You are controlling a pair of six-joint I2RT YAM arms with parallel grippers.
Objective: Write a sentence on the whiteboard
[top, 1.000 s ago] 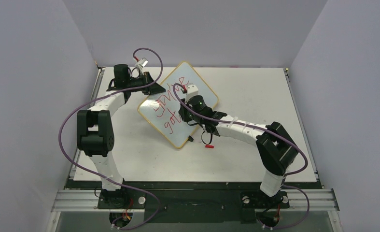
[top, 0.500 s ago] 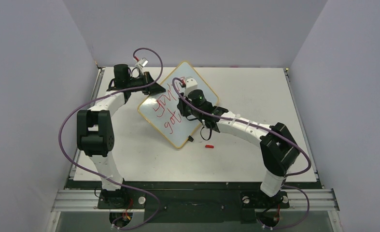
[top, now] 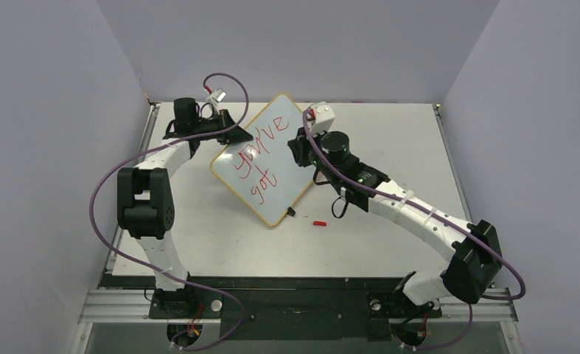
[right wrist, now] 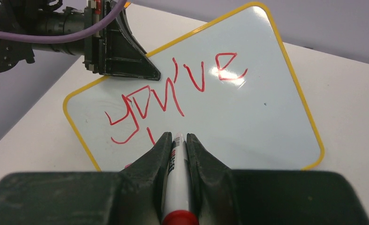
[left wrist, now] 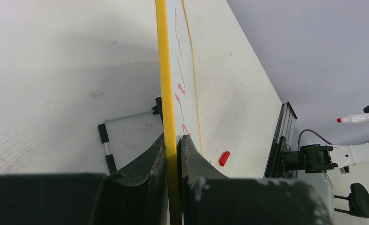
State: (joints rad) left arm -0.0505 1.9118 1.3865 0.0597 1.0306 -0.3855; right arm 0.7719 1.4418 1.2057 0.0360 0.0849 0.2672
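Note:
The whiteboard (top: 283, 193), white with a yellow frame, stands tilted on the table, one corner pointing away. Red text on it reads "you've got" (top: 261, 156) in two lines. My left gripper (top: 235, 136) is shut on the board's upper-left edge; in the left wrist view both fingers of the left gripper (left wrist: 173, 137) pinch the yellow frame (left wrist: 161, 56). My right gripper (top: 300, 145) hovers at the board's right side, shut on a white marker (right wrist: 176, 178) with a red end. The marker's tip points at the board (right wrist: 248, 117) below "you've" (right wrist: 173, 91) and stands off it.
A red marker cap (top: 319, 223) lies on the table near the board's lower corner; it also shows in the left wrist view (left wrist: 224, 158). A wire stand with black sleeves (left wrist: 108, 143) props the board from behind. Purple walls enclose the table on three sides.
My right arm has drawn back off the board toward the far right with the marker, uncovering the words "you've got". The left gripper and the board have not moved.

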